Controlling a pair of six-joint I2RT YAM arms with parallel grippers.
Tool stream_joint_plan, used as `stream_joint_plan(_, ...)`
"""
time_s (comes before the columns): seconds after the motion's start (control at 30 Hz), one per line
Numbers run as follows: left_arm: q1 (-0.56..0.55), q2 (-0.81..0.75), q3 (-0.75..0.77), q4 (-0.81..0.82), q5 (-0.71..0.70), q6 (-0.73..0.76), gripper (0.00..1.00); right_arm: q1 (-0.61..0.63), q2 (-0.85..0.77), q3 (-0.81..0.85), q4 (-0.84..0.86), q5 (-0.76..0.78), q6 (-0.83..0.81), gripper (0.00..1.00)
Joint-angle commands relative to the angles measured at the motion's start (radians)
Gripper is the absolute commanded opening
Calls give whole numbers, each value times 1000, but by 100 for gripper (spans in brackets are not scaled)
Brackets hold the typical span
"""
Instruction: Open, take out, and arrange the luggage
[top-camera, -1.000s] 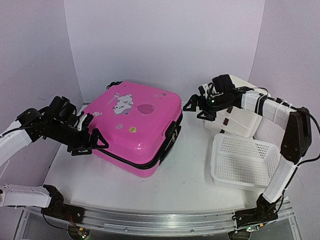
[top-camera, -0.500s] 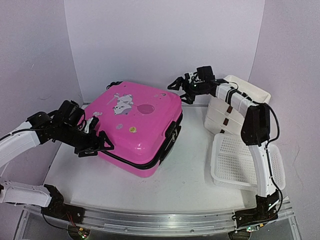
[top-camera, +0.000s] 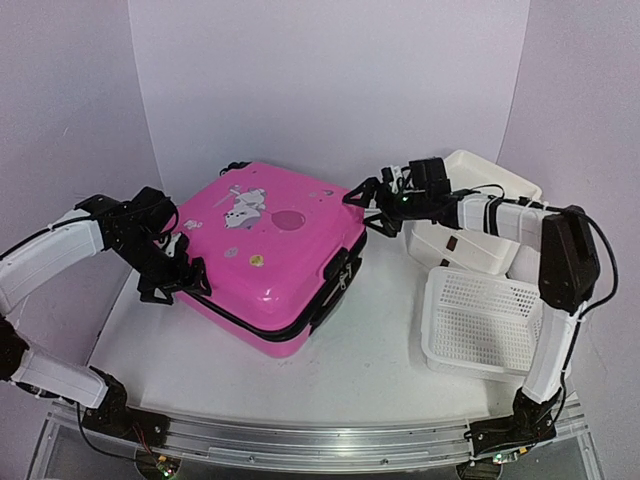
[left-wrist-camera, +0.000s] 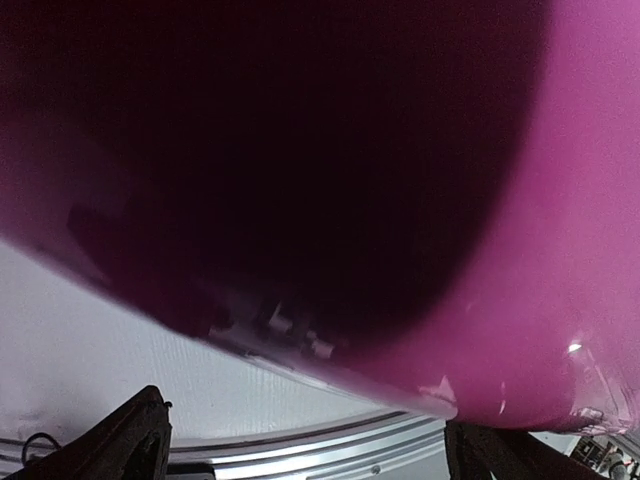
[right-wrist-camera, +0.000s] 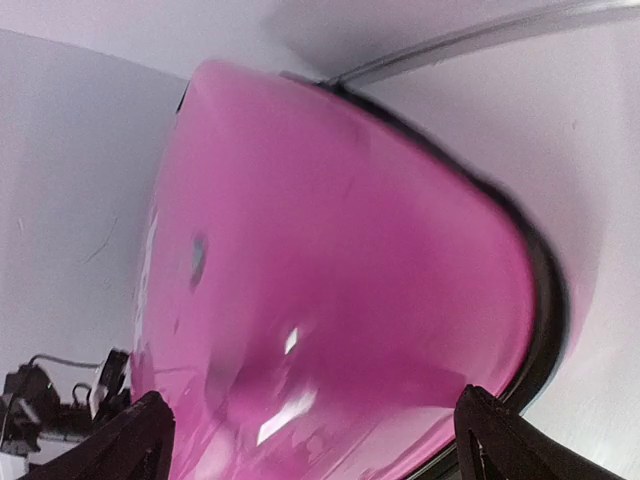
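Note:
The hot-pink suitcase lies flat and closed on the table, its white animal print facing up and its black zip band along the near edge. My left gripper is open against the suitcase's left side; in the left wrist view the pink shell fills the frame between the wide-apart fingers. My right gripper is open at the suitcase's far right corner; the right wrist view shows the pink lid and black zip band between its spread fingers. Neither holds anything.
A white plastic drawer stack stands at the back right, behind my right arm. A white mesh basket sits in front of it at the right. The table's metal front rail runs along the near edge.
The right gripper shifted level at the suitcase's far right corner. The left gripper shifted along the left side. The suitcase moved slightly.

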Motion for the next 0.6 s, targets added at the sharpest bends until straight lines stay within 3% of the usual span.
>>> stream_joint_plan(0.0, 44, 84, 174, 231, -100, 61, 97, 218, -187, -165, 93, -101, 110, 98)
stream_joint_plan(0.17, 118, 162, 254, 214, -69, 107, 99, 250, -304, -262, -4, -70, 46, 98)
stream_joint_plan(0.3, 128, 97, 212, 213, -36, 67, 99, 237, -407, -162, -396, 194, -228, 98)
stream_joint_plan(0.4, 128, 0, 102, 227, 11, 33, 99, 176, -384, -48, -493, 274, -306, 98)
stream_joint_plan(0.57, 127, -147, -11, 239, 171, -7, 99, 14, -222, 138, -500, 231, -293, 98)
